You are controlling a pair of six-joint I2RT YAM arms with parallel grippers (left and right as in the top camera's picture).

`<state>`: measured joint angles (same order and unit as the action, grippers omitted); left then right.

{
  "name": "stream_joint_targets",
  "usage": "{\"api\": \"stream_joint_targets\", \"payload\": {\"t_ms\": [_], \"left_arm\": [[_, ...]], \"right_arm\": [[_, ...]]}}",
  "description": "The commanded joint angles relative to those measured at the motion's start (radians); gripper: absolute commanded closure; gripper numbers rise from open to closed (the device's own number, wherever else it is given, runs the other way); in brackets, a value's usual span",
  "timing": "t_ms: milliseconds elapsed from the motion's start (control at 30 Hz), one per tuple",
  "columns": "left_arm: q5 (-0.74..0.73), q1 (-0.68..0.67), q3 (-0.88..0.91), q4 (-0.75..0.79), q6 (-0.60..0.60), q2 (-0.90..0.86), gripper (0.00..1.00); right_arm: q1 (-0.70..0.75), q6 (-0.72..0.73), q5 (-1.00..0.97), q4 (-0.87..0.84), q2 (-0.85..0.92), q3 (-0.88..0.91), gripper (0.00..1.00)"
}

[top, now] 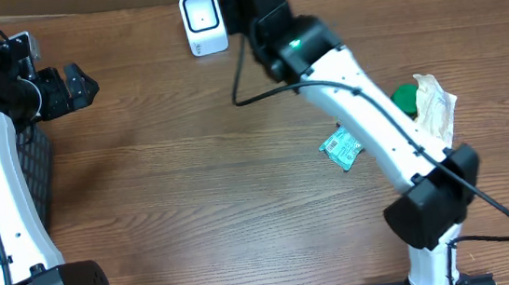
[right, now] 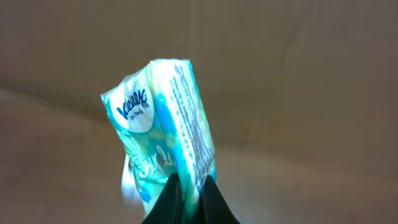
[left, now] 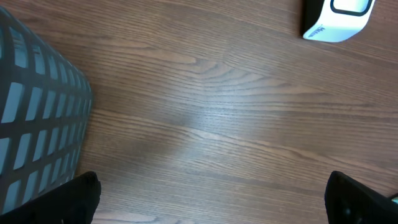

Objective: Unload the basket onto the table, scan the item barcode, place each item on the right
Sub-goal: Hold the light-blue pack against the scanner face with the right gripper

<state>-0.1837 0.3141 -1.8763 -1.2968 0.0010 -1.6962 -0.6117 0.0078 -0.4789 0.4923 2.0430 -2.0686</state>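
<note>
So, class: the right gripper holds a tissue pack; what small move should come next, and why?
Probably rotate the right gripper slightly to turn the printed face of the teal-and-white plastic tissue pack toward the white box-shaped scanner. The gripper is shut on the pack's lower edge, its arm reaches beside the scanner, and no barcode is legible yet.
</note>
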Motion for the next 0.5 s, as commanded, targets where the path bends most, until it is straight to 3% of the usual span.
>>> {"api": "stream_joint_targets", "payload": {"t_ms": [0,200,467], "left_arm": [[-0.008,-0.007,-0.004,0.0,0.014,-0.004,0.01],[-0.008,-0.007,-0.004,0.0,0.014,-0.004,0.01],[-0.008,-0.007,-0.004,0.0,0.014,-0.004,0.0]], "right_arm": [[0.0,-0.264,-0.145,-0.136,0.108,-0.012,0.96],[0.0,-0.528,-0.135,-0.444,0.277,-0.012,0.96],[-0.002,-0.747,-0.004,-0.57,0.423,-0.012,0.96]]}}
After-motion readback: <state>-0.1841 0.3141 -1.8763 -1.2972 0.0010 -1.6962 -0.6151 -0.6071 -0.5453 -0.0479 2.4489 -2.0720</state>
